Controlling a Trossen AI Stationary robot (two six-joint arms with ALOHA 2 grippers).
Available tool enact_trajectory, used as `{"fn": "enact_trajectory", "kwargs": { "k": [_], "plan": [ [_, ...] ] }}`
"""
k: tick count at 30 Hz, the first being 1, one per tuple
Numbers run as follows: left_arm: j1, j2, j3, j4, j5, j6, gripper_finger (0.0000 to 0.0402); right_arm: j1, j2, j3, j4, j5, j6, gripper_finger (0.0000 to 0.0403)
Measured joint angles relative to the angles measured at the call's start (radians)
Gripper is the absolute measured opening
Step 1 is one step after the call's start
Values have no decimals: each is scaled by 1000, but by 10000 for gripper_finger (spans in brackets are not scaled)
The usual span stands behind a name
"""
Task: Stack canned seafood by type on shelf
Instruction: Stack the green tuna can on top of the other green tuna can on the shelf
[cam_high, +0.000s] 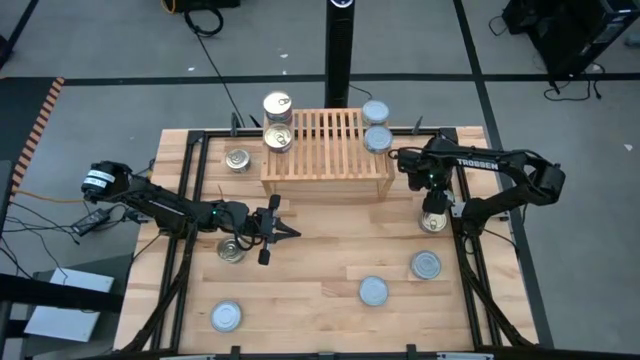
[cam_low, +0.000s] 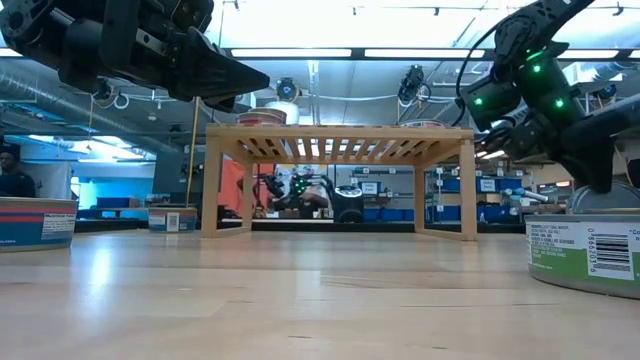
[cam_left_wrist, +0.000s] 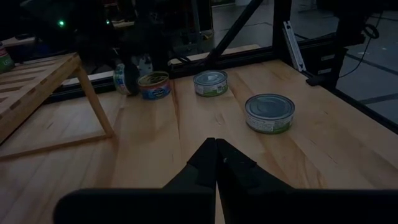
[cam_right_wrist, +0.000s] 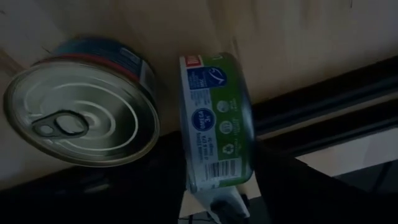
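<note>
The light-wood shelf (cam_high: 325, 150) stands at the table's far middle. Two gold-lidded tins (cam_high: 278, 137) sit on its left end and two silver-blue tins (cam_high: 377, 138) on its right end. My right gripper (cam_high: 433, 203) points steeply down at the table's right side. It is closing on a green-labelled tin (cam_right_wrist: 214, 121) that stands on edge. Close beside that tin, a blue-labelled pull-tab tin (cam_right_wrist: 81, 121) lies flat on the table. My left gripper (cam_high: 288, 232) hovers shut over the table's left middle, next to a loose tin (cam_high: 231, 250). My right gripper has the green-labelled tin between its two fingers, one at the lid face (cam_right_wrist: 185, 155) and one at the bottom face. The fingers come from above, slanting steeply down. The tin stands on its rim with its label toward the camera. Whether its rim rests on the table I cannot tell.
Loose tins lie flat on the table: one left of the shelf (cam_high: 237, 160), one at the near left (cam_high: 227, 317), two at the near right (cam_high: 373, 291) (cam_high: 426, 265). A black frame rail (cam_high: 470, 250) runs along the table's right side, close to my right gripper.
</note>
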Motion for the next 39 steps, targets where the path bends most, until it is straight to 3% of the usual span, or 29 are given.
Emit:
{"fn": "enact_trajectory", "kwargs": {
  "k": [7,27,39],
  "plan": [
    [0,0,0,0,0,0,8,0,0,2,4,-16,-18,146],
    [0,0,0,0,0,0,8,0,1,92,-90,-28,37,127],
    [0,0,0,0,0,0,8,-1,-45,156,-40,-48,65,27]
  ]
}}
